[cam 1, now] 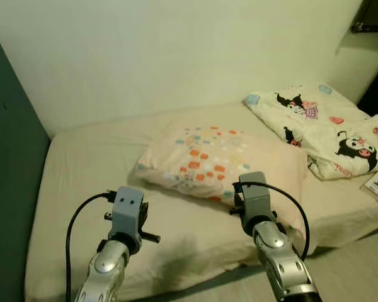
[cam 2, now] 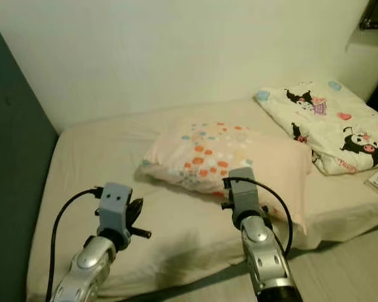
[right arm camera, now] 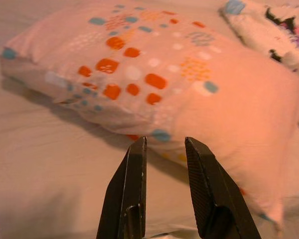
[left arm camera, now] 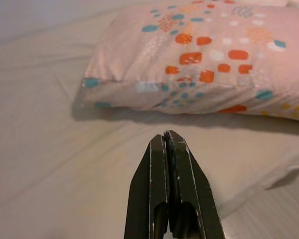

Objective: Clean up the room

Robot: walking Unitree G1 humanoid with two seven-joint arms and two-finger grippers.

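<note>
Cream bed (cam 1: 94, 189), pale wall (cam 1: 176, 56)

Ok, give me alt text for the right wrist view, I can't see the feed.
The right end effector, fingers open, points at the near edge of a pink pillow with orange and teal spots, lying on a cream bed sheet. A white cartoon-print blanket lies beyond the pillow.

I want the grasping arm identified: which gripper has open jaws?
The right gripper, jaws parted before the dotted pillow; the left gripper is shut.
</note>
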